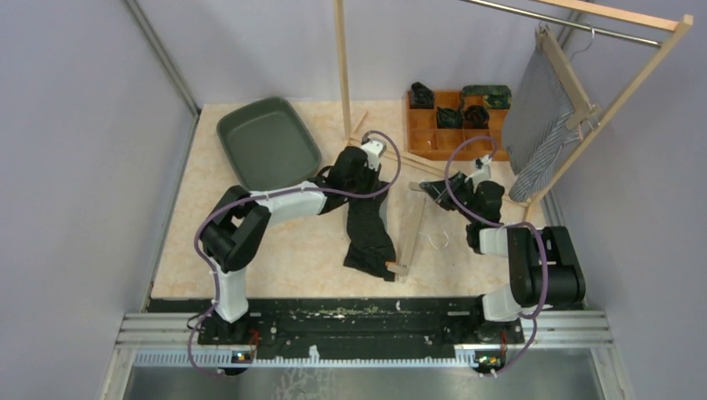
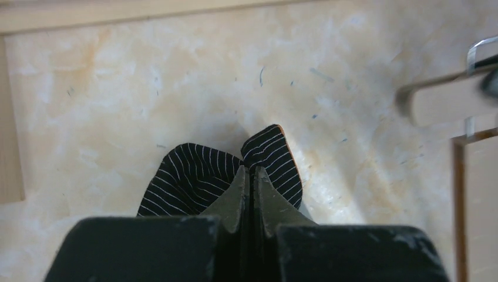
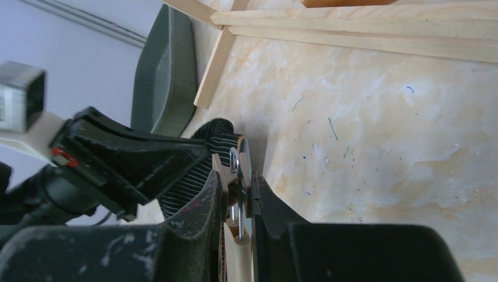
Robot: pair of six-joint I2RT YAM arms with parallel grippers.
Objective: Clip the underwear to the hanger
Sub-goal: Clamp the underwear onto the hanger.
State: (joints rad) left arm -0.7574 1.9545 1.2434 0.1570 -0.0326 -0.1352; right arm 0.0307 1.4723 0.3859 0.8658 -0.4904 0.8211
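Left hand (image 2: 251, 174): closed tight on a fold of the underwear (image 2: 188, 183), which is dark with thin white stripes. Cloth puffs out on either side of the fingertips. In the top view the rest of the garment trails from the hand toward 6 o'clock and lies on the bench (image 1: 275, 258), near centre.

Right hand (image 3: 236, 176): clamped on a wooden clip (image 3: 234, 157) at the 12 o'clock end of the hanger (image 1: 411, 235). The wooden bar is held up at that end, running toward 6 o'clock, just at 3 o'clock of the garment.

Step, as I read it: bringing cloth to clip. The right wrist view puts the striped fold just beside the clip, at its 9 o'clock. Touching or not, cannot tell. Not clipped yet, by the look.

Next move likely calls for squeezing the clip mouth open and sliding the fold in.

Hard to make out:
- Whether the clip mouth stands open; the right fingers cover it.
- A small thing at the bar's 6 o'clock end, too small to name.
- Both sets of fingertips in the top view, hidden under the wrists.
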